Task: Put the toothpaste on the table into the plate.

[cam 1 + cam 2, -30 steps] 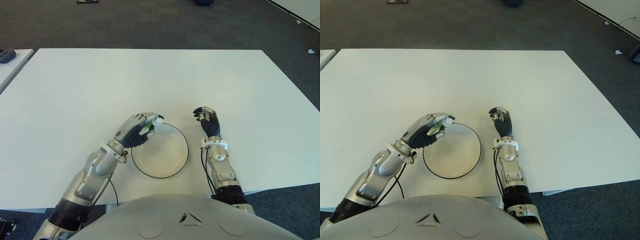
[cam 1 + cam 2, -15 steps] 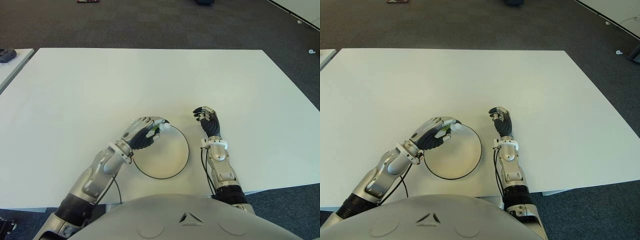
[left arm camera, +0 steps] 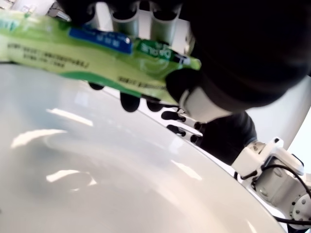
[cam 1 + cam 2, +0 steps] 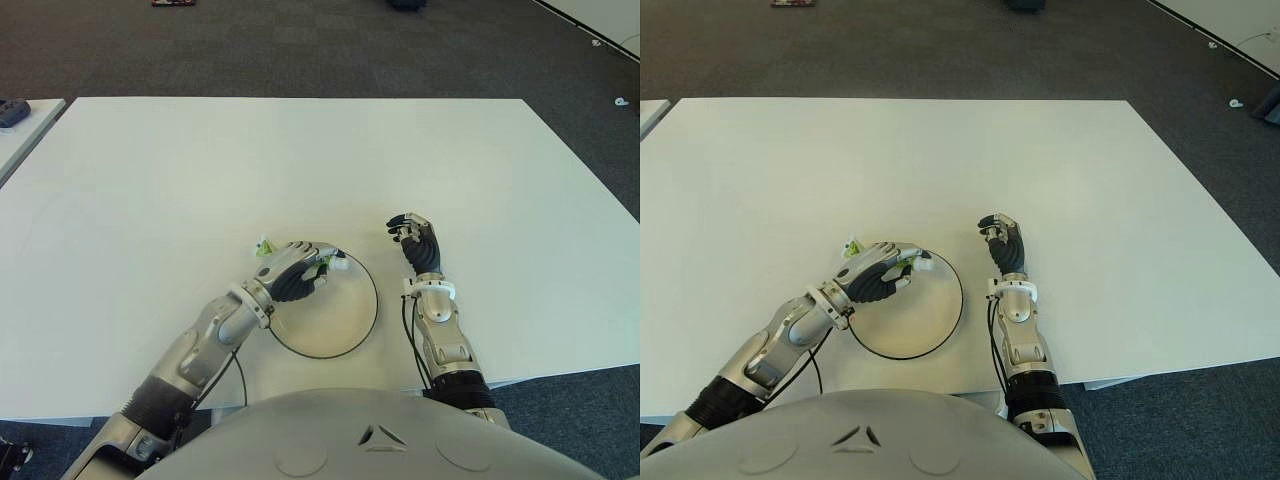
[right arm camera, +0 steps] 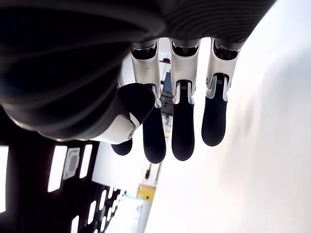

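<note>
Left hand (image 4: 293, 271) fingers curled in a grip; right hand (image 4: 418, 243) loosely curled.

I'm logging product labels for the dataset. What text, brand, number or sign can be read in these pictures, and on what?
Green and white toothpaste tube, held in the left hand over the white round plate: white lettering that looks like "DARLIE"; blue label and small print lines too blurred to read.
Nothing else bears text.
</note>
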